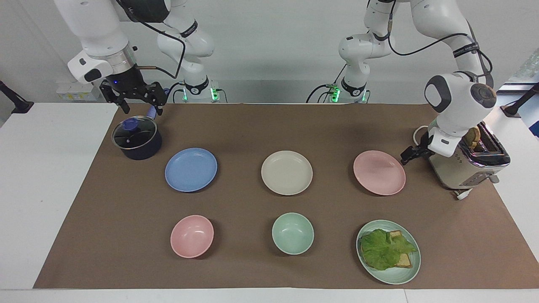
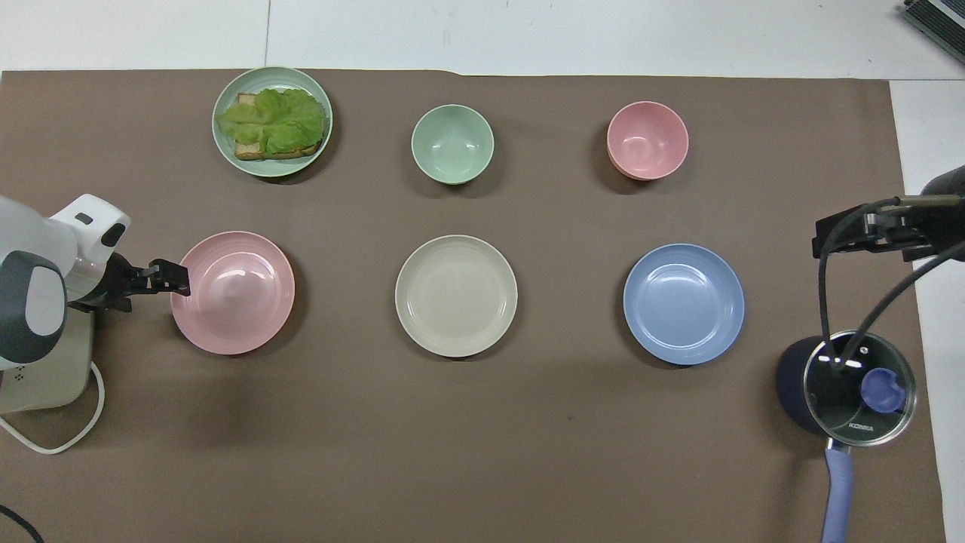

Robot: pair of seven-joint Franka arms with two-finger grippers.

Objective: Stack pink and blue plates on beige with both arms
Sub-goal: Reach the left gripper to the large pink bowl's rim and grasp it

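Note:
Three equal plates lie in a row on the brown mat: the blue plate (image 1: 190,169) (image 2: 684,303) toward the right arm's end, the beige plate (image 1: 286,172) (image 2: 456,296) in the middle, and the pink plate (image 1: 379,172) (image 2: 232,292) toward the left arm's end. My left gripper (image 1: 409,155) (image 2: 172,277) is low beside the pink plate's rim, between the plate and the toaster, open and holding nothing. My right gripper (image 1: 142,109) (image 2: 837,237) hangs open high above the mat, off to the side of the dark pot, well apart from the blue plate.
A dark pot (image 1: 136,138) with a glass lid sits at the right arm's end. A toaster (image 1: 463,166) holding toast stands at the left arm's end. Farther from the robots are a pink bowl (image 1: 192,236), a green bowl (image 1: 292,233) and a green plate (image 1: 398,278) with lettuce on bread.

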